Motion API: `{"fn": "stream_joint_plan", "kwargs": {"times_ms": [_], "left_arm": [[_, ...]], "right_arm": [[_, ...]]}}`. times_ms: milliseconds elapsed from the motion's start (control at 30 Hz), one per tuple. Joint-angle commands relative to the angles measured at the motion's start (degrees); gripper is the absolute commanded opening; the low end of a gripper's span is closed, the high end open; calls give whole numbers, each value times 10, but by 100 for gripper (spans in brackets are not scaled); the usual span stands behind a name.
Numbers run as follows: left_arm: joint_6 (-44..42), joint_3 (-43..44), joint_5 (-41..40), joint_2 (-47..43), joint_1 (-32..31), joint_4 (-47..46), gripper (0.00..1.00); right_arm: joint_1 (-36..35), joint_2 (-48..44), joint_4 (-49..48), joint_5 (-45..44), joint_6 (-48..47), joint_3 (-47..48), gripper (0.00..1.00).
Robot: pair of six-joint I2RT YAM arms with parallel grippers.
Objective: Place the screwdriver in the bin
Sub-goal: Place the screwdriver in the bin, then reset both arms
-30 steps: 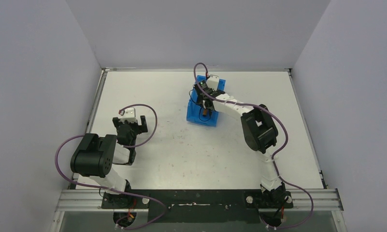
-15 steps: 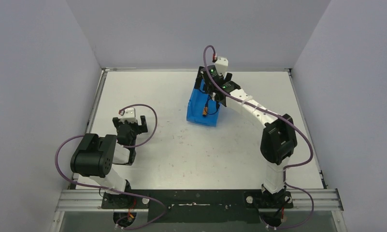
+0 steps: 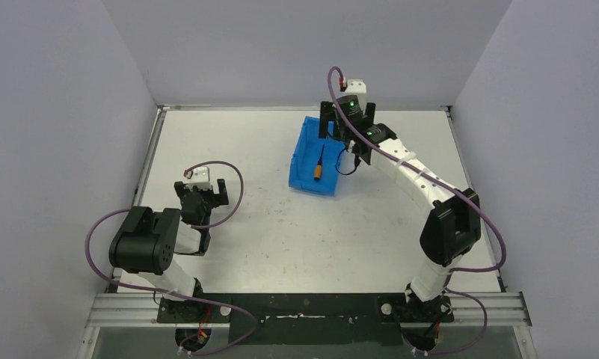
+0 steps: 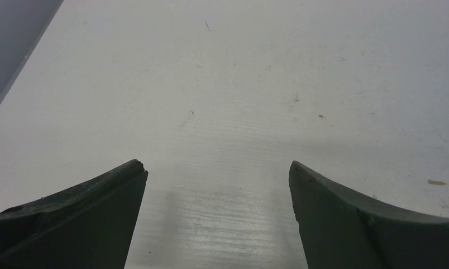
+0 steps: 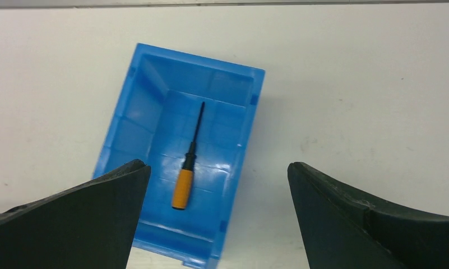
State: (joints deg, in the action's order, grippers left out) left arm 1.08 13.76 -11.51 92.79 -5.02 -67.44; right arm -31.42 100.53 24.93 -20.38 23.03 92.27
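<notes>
Right gripper (image 5: 215, 167) is held spread and empty above the bin (image 5: 124, 120), the screwdriver (image 5: 187, 165) being laid flat inside, handle toward the near wall; task judged complete.

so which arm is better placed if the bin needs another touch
Right. The right claw hangs open over the bin, screwdriver inside; the left claw sits far off over the table.

Right pincer (image 5: 214, 166) has opened and risen (screwdriver (image 5: 184, 185) dropped into bin (image 5: 121, 140)).
</notes>
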Motion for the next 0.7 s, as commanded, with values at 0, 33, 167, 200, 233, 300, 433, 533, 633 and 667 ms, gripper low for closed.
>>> {"fn": "stream_joint_plan", "kwargs": {"times_ms": [0,33,167,200,233,300,433,533,633,667], "left_arm": [[4,7,4,-6,4,-20,97],[4,7,4,-6,4,-20,97],[5,7,4,-6,4,-20,97],[4,7,3,-6,4,-20,97],[5,7,3,-5,4,-20,97],[4,7,4,-6,4,-20,97],[4,7,4,-6,4,-20,97],[4,7,4,-6,4,-20,97],[4,7,4,-6,4,-20,97],[5,7,4,-6,4,-20,97]], "right_arm": [[58,-72,4,101,-155,-23,100],[70,-78,7,120,-187,-28,100],[95,-102,21,89,-274,-55,100],[105,-109,23,82,-282,-64,100],[115,-116,25,80,-285,-71,100],[146,-129,26,92,-286,-86,100],[227,-150,27,139,-253,-109,100],[292,-164,14,159,-216,-133,100],[343,-180,-9,176,-218,-166,100],[353,-184,-14,175,-219,-174,100]]}}
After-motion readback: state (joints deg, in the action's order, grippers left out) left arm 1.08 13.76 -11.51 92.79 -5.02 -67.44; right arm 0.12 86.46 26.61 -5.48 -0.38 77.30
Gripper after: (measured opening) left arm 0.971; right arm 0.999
